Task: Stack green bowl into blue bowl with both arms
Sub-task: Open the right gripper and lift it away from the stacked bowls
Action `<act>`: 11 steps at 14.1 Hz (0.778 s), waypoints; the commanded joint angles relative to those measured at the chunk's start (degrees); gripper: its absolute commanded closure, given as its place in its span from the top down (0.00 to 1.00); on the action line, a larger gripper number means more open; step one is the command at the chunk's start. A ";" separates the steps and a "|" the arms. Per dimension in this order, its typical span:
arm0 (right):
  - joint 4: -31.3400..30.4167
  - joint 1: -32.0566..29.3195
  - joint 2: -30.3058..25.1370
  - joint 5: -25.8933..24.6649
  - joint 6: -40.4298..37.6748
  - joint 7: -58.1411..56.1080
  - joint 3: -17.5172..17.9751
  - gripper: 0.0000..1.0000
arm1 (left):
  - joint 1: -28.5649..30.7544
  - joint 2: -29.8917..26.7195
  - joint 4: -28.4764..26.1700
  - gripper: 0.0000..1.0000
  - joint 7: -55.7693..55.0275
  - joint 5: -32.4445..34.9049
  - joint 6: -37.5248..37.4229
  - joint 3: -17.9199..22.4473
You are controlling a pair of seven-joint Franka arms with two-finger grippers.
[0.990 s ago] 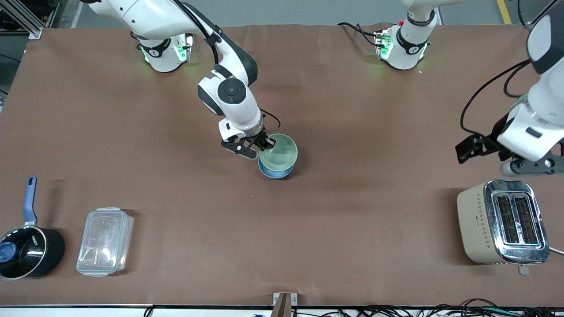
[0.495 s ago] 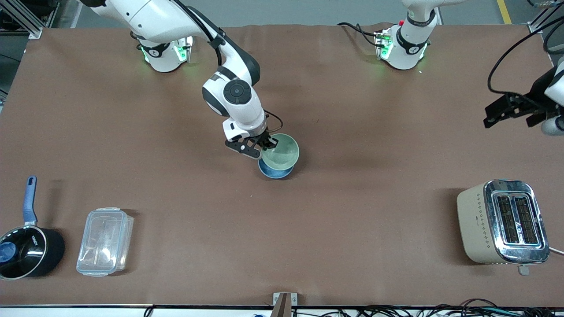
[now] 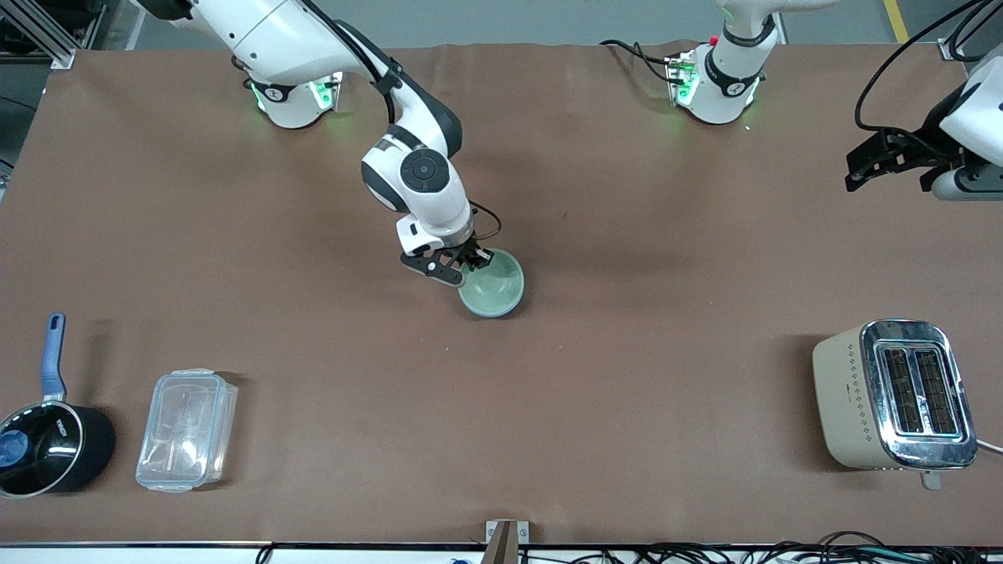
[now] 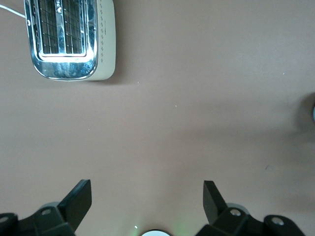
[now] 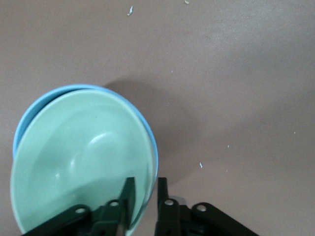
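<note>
Two bowls found nested near the table's middle: the green bowl [image 3: 492,287] seated inside the blue bowl [image 5: 29,115], only a thin crescent of blue rim showing around it in the right wrist view. Right gripper [image 3: 468,265] positioned at the bowls' edge, one finger inside the green bowl and one outside, opening to release its rim. Left gripper [image 3: 881,159] held up over bare table at the left arm's end, fingers [image 4: 78,199] spread wide and carrying nothing; arm noted as waiting.

Surroundings well apart from the bowls, nothing obstructing them. Cream two-slot toaster [image 3: 893,394] with polished chrome top, near the front camera at the left arm's end. Clear plastic lidded container [image 3: 186,430], rectangular with rounded corners, toward the right arm's end; black saucepan [image 3: 48,449] with blue handle just beside it, closer to that end. Green bowl glossy and smooth, pale sage. Brown matte table covering [image 3: 627,407], lightly flecked with white specks.
</note>
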 commanded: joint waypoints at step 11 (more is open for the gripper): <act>3.39 -17.90 -22.36 -3.72 -24.25 -20.47 -0.99 1.00 | 0.01 -2.25 -4.21 1.00 0.24 -2.62 2.30 -1.19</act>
